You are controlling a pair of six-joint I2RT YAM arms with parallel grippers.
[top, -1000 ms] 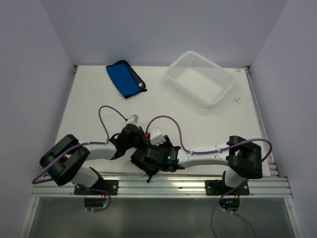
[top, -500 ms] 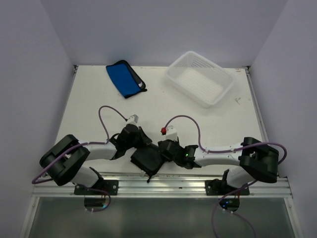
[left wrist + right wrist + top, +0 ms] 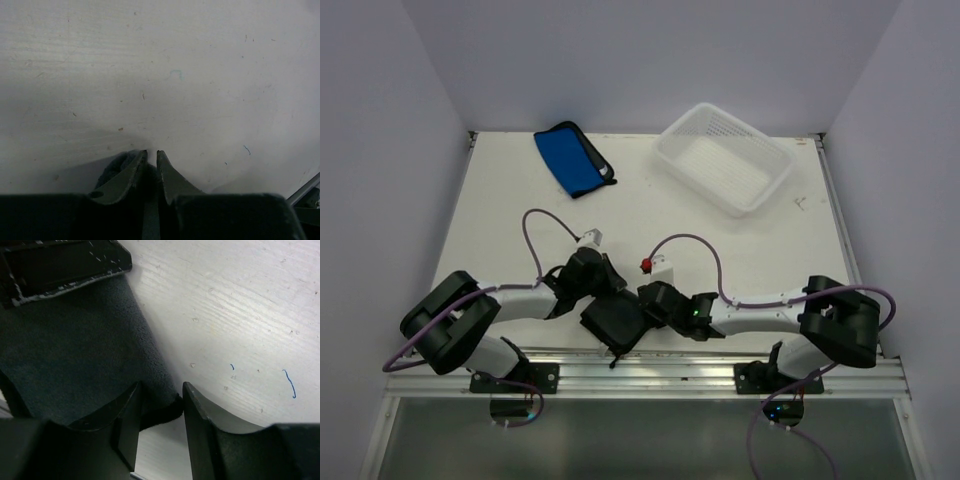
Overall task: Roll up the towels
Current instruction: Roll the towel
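The bright blue towel with black edging lies folded at the far left of the table. The dark grey and black towel lies at the near edge between my grippers. My left gripper sits at its upper left; in the left wrist view the gripper is nearly closed, with dark cloth between and beside its fingers. My right gripper is at the towel's right side; in the right wrist view the gripper is still open around a corner of the dark towel.
A white perforated basket stands at the far right. A metal rail runs along the near table edge just below the dark towel. White walls close the table on three sides.
My right arm has swung its elbow outward and its gripper has turned and come down at the dark towel's right corner. The left gripper has barely shifted.
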